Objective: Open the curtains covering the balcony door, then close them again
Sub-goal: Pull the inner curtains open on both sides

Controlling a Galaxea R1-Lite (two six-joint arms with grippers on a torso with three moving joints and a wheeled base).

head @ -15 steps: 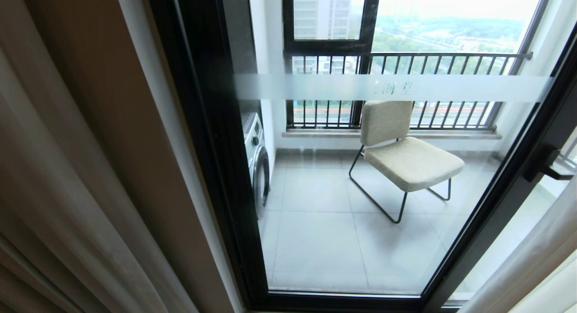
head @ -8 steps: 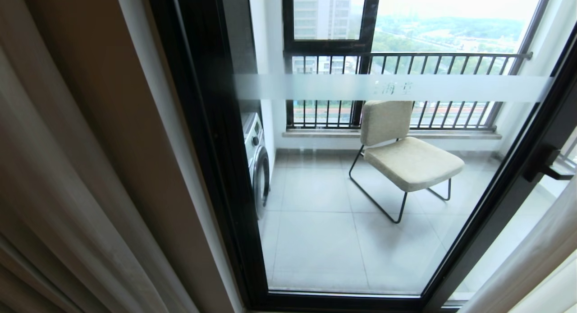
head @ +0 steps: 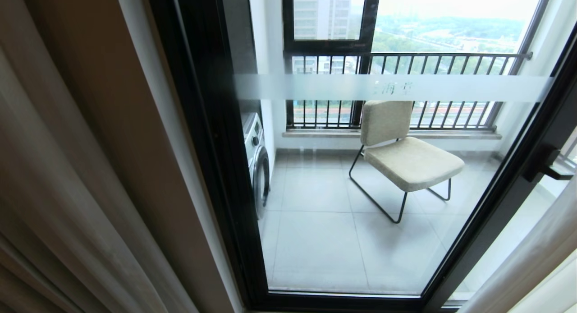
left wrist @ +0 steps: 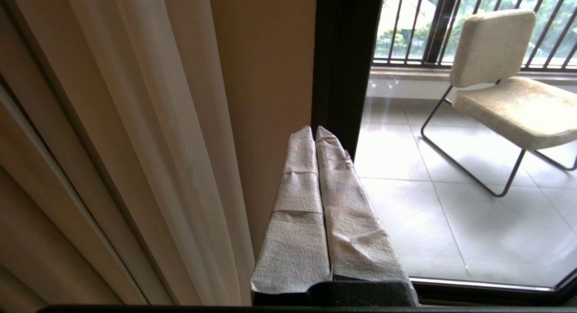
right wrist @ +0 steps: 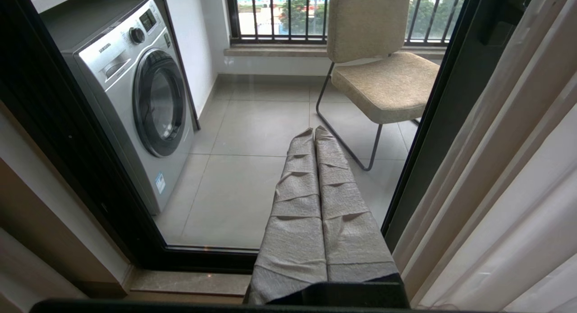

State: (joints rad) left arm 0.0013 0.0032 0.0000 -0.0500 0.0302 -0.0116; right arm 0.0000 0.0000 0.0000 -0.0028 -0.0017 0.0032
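The balcony door [head: 212, 137] is a black-framed glass panel with a frosted band [head: 387, 87] and a black handle [head: 547, 162]; it stands uncovered in the middle of the head view. The curtains [head: 58, 191] hang gathered in cream folds at the left, and another panel [head: 523, 263] hangs at the lower right. Neither gripper shows in the head view. My left gripper [left wrist: 314, 129], wrapped in white tape, is shut on nothing, pointing at the door frame beside the left curtains [left wrist: 135, 137]. My right gripper [right wrist: 314, 130] is shut and empty, just left of the right curtains [right wrist: 505, 168].
Behind the glass a beige chair [head: 405, 155] on black legs stands on the tiled balcony floor, a silver washing machine [right wrist: 135, 96] sits at the left, and a black railing [head: 405, 56] crosses the outer window. A tan wall strip [head: 121, 123] lies between curtains and door frame.
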